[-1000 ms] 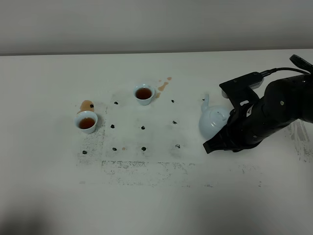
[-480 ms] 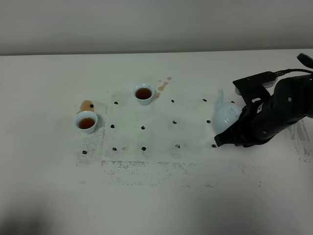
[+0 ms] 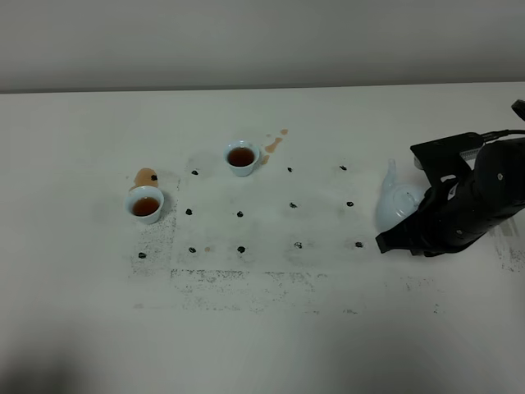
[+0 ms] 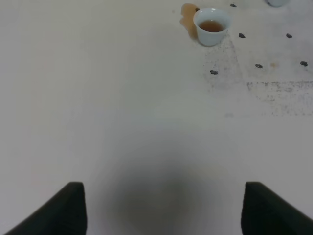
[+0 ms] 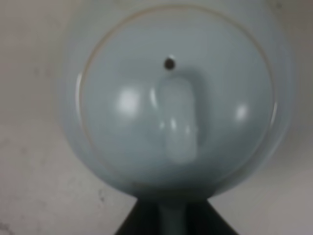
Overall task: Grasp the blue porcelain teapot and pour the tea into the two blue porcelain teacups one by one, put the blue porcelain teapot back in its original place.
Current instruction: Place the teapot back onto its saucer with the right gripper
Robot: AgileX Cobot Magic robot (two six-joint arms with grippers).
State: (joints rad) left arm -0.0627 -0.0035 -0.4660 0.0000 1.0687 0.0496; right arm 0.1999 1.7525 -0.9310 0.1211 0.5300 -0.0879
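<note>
The blue porcelain teapot [image 3: 397,205] is at the right of the table, upright, spout toward the far side, half hidden by my right arm [image 3: 467,205]. In the right wrist view its knobbed lid [image 5: 177,117] fills the picture, and my right gripper [image 5: 171,221] is shut on the handle. I cannot tell whether the pot rests on the table. Two blue porcelain teacups hold brown tea: one at mid back [image 3: 242,156], one at left [image 3: 145,203]. The left cup shows in the left wrist view [image 4: 211,25]. My left gripper [image 4: 164,210] is open and empty, far from the cups.
Brown tea spills lie behind the left cup [image 3: 146,175] and right of the back cup [image 3: 275,141]. A grid of small black marks [image 3: 239,214] and a speckled dirty patch [image 3: 246,279] cover the table's middle. A wall runs along the far edge.
My right arm has carried the teapot to the right, away from the cups, past the right column of black marks. The cups and the left gripper have not moved.
</note>
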